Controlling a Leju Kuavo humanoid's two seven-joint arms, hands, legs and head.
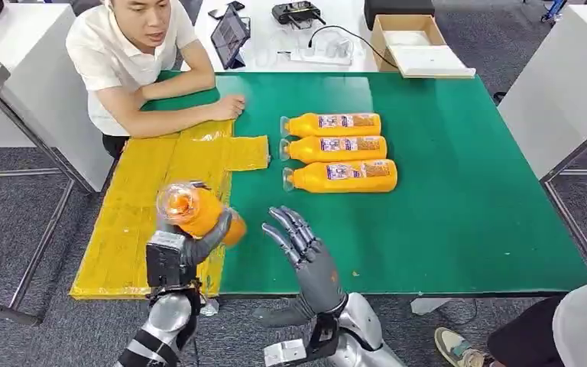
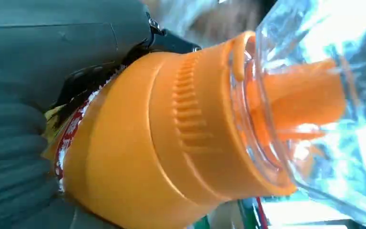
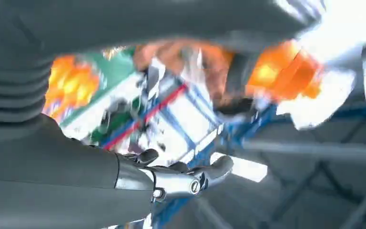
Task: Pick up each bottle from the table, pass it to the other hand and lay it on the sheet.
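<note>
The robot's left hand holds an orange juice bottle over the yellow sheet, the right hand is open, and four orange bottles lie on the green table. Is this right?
Not quite: three orange juice bottles lie on the green table, not four, as the head view shows. The left hand does hold an orange juice bottle over the yellow sheet, and the right hand is open.

No text can be read. Printed labels are seen on the three bottles (image 1: 340,150) lying on the table (image 1: 466,206), but their lettering is too small.
</note>
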